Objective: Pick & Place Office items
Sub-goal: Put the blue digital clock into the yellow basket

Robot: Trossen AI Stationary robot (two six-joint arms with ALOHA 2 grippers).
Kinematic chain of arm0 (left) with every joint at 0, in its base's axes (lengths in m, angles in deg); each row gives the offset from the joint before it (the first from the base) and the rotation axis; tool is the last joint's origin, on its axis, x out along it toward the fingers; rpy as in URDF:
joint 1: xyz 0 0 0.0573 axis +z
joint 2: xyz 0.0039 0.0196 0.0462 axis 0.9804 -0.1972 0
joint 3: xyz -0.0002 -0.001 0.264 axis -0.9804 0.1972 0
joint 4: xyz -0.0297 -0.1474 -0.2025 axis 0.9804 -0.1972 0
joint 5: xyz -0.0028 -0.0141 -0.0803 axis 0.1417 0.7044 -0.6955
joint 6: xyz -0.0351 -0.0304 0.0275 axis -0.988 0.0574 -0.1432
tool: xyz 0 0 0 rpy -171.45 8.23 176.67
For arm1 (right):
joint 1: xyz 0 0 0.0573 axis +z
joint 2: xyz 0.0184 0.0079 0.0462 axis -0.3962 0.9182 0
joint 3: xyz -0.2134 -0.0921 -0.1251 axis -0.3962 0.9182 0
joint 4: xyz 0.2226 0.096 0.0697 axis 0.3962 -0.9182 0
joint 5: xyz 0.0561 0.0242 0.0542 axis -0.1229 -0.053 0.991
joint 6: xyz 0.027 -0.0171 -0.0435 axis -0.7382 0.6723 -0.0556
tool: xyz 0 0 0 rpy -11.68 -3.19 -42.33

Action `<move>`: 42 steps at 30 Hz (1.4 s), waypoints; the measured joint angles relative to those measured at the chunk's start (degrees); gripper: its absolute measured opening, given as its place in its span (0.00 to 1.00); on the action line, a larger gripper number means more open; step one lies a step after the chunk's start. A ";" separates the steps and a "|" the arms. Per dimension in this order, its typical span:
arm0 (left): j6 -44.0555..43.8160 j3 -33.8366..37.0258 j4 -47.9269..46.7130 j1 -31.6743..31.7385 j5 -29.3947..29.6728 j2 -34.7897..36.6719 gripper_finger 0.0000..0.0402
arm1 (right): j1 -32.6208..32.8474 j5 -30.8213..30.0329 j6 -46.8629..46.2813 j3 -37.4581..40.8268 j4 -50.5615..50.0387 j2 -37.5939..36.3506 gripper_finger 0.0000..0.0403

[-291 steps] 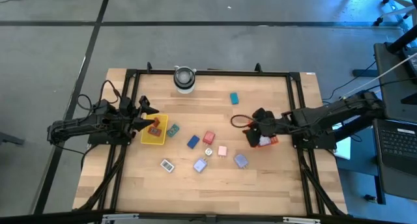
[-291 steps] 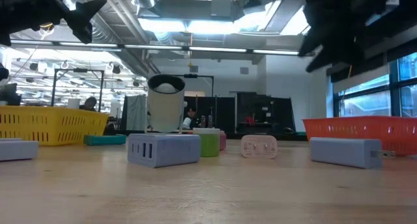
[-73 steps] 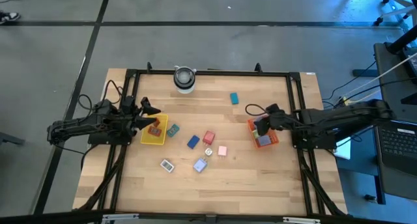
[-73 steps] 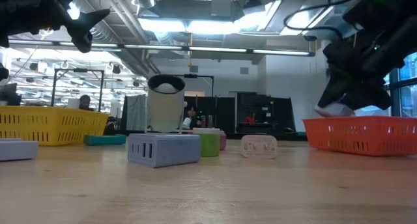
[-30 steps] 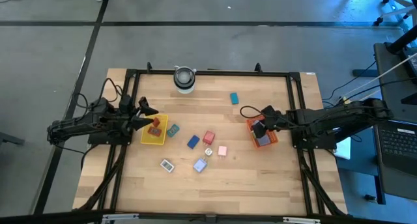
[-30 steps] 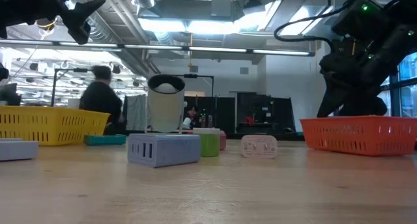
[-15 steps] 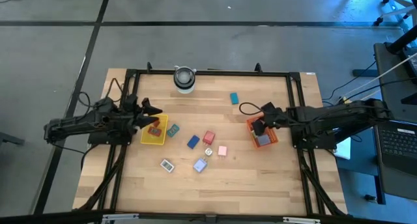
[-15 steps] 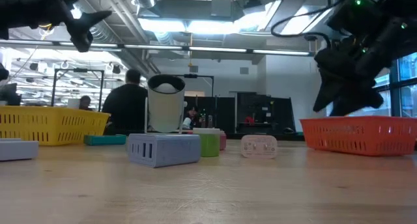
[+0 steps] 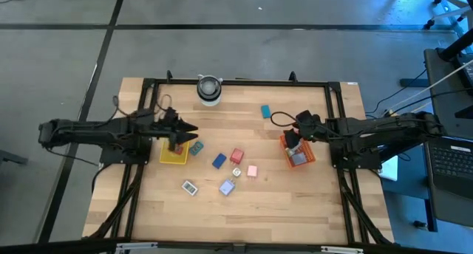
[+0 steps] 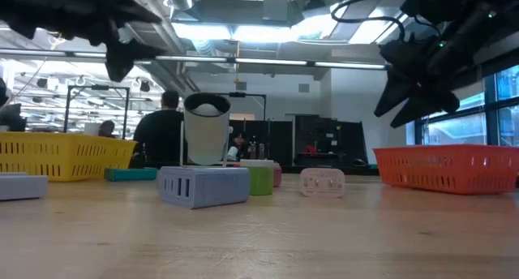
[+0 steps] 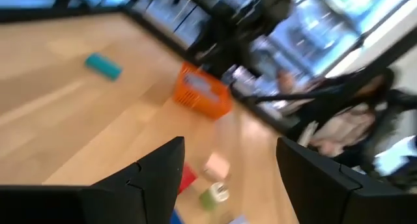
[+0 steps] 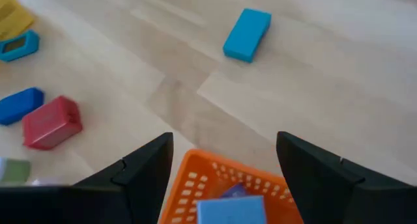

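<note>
The office items lie mid-table: a teal piece (image 9: 196,147), a blue one (image 9: 219,161), a red one (image 9: 237,156), a pink one (image 9: 252,171), a lavender one (image 9: 228,187), a white one (image 9: 190,187) and a blue block (image 9: 265,111) farther back. A red piece (image 9: 177,147) lies in the yellow tray (image 9: 168,158), a lavender one (image 12: 231,210) in the orange tray (image 9: 304,159). My left gripper (image 9: 189,131) hangs open above the yellow tray, nothing between its fingers (image 11: 156,175). My right gripper (image 9: 290,138) hangs open above the orange tray's left rim (image 12: 215,168).
A round grey-white cylinder (image 9: 209,89) stands at the table's far edge. A black frame (image 9: 236,83) runs along the table's far, left and right sides. A person (image 10: 162,129) is in the room beyond the table. Bare wood (image 9: 244,217) lies toward the near edge.
My left gripper has moved a little to the right and down and still reaches over the yellow tray. My right gripper has moved sideways and down to above the orange tray's rim. A lavender piece has gone from the table into the orange tray; the other items have stayed where they were.
</note>
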 joint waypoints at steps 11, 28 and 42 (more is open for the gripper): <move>-1.91 -8.96 -6.07 -7.16 10.45 -22.09 0.60 | 0.00 -8.55 0.64 -0.02 0.15 0.00 0.67; -9.33 -22.54 -15.32 -7.81 8.56 -49.08 0.69 | 0.70 -14.31 10.67 -0.02 5.86 0.00 0.67; -12.81 -35.66 -27.51 -11.47 6.85 -62.42 0.68 | 3.85 -16.68 14.07 -0.02 5.90 -0.02 0.67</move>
